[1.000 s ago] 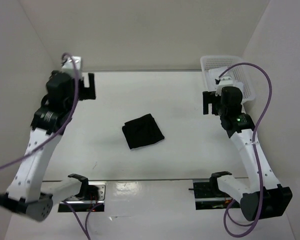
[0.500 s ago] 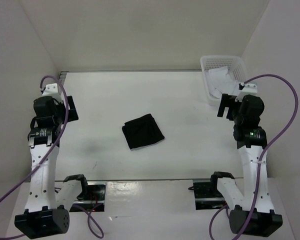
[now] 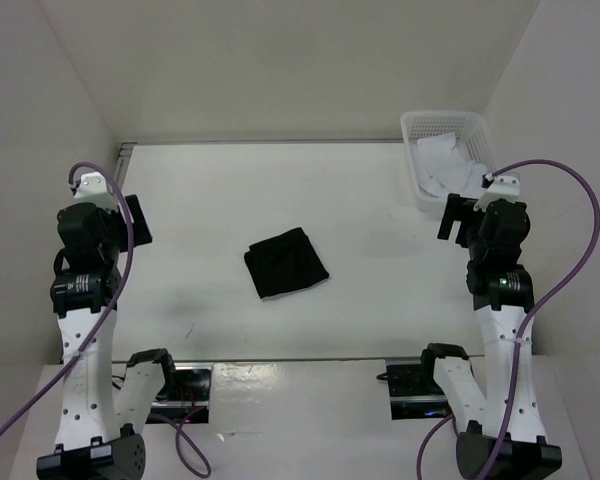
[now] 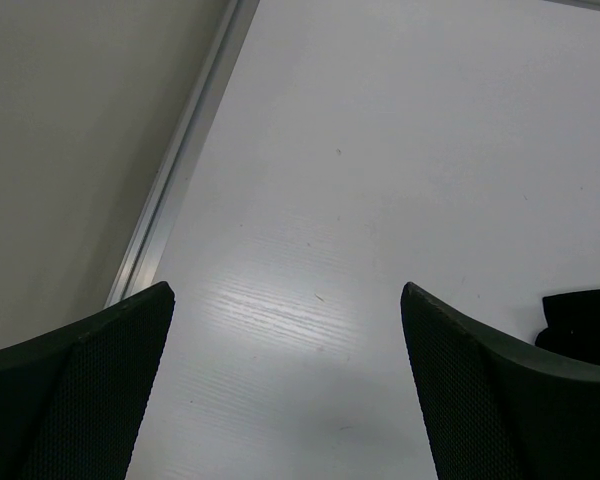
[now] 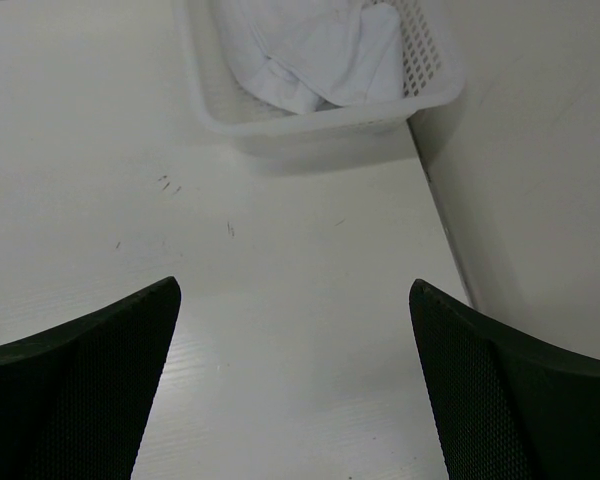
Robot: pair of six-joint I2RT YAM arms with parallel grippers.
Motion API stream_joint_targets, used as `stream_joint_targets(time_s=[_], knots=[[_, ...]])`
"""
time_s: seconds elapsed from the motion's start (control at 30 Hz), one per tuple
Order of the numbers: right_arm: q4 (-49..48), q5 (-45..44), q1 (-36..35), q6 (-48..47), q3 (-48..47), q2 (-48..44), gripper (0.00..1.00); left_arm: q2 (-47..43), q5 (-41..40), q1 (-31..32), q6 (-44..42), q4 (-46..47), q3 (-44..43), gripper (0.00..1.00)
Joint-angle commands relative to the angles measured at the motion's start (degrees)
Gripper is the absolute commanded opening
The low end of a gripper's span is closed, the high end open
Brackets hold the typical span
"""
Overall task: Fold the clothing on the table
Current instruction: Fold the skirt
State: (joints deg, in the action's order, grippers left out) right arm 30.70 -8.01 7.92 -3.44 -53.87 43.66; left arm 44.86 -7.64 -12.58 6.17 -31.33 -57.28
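I am reading the black garment [image 3: 286,263] as lying in a compact square near the middle of the desk [image 3: 280,180], well apart from both arms, so the fold is looking done or nearly so. The left hand [image 3: 132,220] is hovering at the desk's left edge, and the right hand [image 3: 458,215] is hovering just beside the white lattice basket [image 3: 420,125]. Both are released, grasping nothing, and probably parking clear of the garment.
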Motion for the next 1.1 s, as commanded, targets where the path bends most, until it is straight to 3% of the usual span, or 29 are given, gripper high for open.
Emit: stream_joint_targets(time_s=[0.0,1.07], knots=[[-2.7,-1.8,0.3,0.1,0.1,-1.4,0.99,-1.5,-0.7,-0.3,-0.3,2.6,0.1,1.00],[-1.9,-0.6,0.8,-2.1,0.1,-0.3,0.99,-1.5,2.8,-0.3,-1.4,2.1,0.1,1.00]])
